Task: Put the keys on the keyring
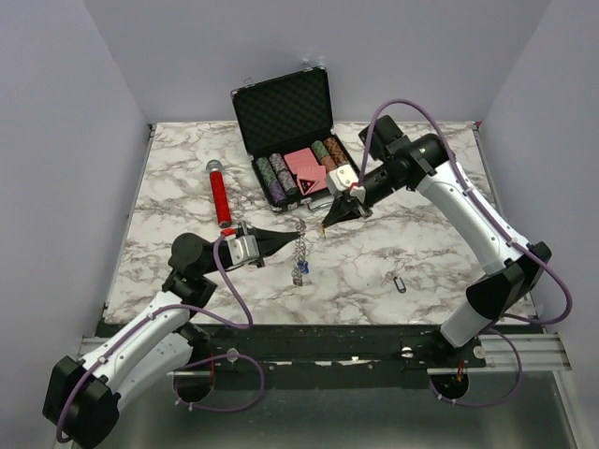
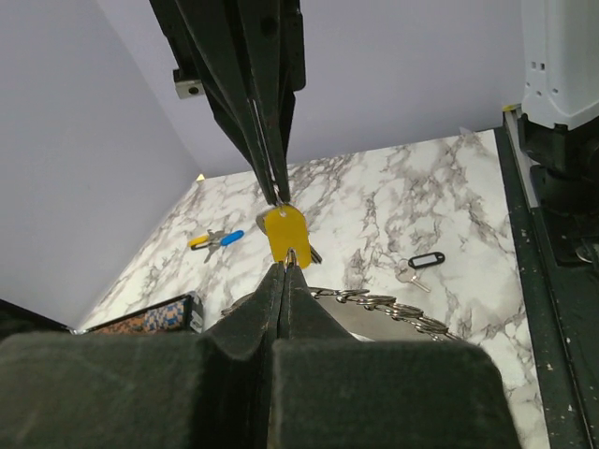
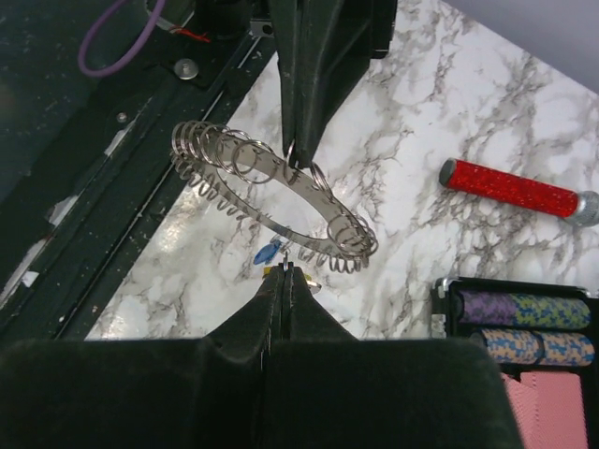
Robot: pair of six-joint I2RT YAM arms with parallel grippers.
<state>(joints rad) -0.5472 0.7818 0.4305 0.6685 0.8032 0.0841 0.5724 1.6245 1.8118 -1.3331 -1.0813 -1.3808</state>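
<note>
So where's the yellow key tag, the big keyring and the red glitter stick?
yellow key tag [image 2: 284, 234]: left wrist view, tag's middle.
big keyring [image 3: 351, 243]: right wrist view, its right rim.
red glitter stick [image 3: 510, 188]: right wrist view, mid-barrel.

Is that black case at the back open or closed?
Open: the case has its upper half standing upright, and poker chips and pink cards show inside.

Bright even light, blurred foreground
</note>
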